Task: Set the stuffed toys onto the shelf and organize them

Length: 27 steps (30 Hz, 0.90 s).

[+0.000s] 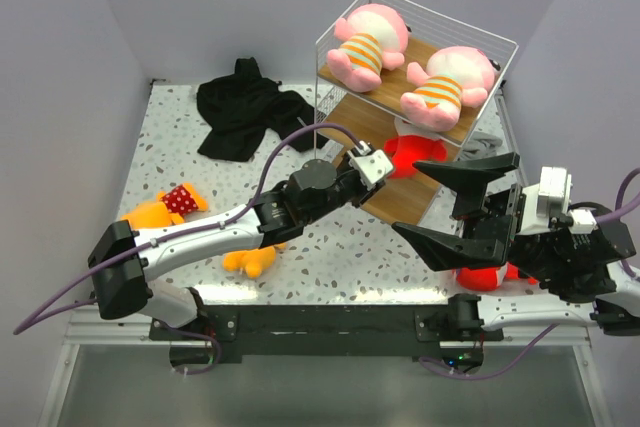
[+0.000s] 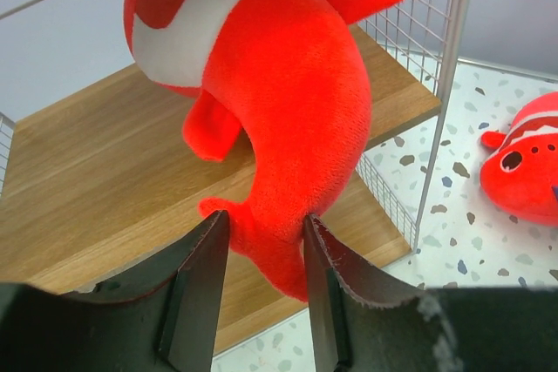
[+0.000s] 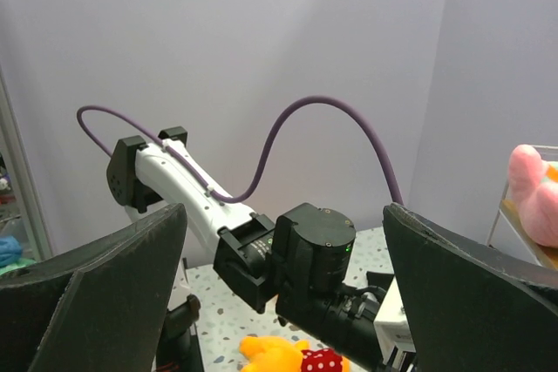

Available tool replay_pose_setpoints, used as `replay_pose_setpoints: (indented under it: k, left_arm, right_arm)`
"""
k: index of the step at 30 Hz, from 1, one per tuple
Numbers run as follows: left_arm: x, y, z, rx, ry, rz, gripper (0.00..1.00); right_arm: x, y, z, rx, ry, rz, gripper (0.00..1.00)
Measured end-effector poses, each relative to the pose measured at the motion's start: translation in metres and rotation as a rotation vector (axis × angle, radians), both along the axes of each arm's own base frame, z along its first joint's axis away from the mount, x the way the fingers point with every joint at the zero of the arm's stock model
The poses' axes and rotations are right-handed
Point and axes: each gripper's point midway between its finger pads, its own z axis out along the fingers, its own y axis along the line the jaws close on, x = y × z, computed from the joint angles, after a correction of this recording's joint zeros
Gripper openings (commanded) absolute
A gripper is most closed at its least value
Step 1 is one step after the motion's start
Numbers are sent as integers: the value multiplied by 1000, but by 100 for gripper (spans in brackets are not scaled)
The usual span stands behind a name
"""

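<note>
The white wire shelf (image 1: 335,97) stands at the back right. Two pink toys with striped shirts (image 1: 365,42) (image 1: 447,82) lie on its top board. My left gripper (image 1: 388,159) is shut on the tail of a red fish toy (image 1: 405,155) and holds it over a lower wooden board (image 2: 105,172). The wrist view shows the fish (image 2: 288,102) between the left gripper's (image 2: 261,254) jaws. A second red fish (image 1: 490,277) (image 2: 527,172) lies on the table under my right arm. My right gripper (image 1: 405,197) (image 3: 283,215) is open and empty, beside the shelf.
Two orange-yellow toys with polka-dot bibs lie on the table at the left (image 1: 165,209) and under the left arm (image 1: 250,259); one also shows in the right wrist view (image 3: 296,356). A black garment (image 1: 245,107) lies at the back. A grey cloth (image 1: 485,142) lies right of the shelf.
</note>
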Motion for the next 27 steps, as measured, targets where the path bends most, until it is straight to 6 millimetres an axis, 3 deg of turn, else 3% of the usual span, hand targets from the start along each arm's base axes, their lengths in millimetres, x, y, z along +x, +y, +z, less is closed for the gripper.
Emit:
replay_pose_setpoints:
  k: [13, 27]
  left_arm:
    - [6, -10, 2, -16, -10, 6, 36]
    - [15, -20, 21, -70, -38, 25, 43]
  right_arm:
    - [0, 0, -2, -2, -3, -2, 99]
    - [0, -5, 0, 9, -4, -2, 99]
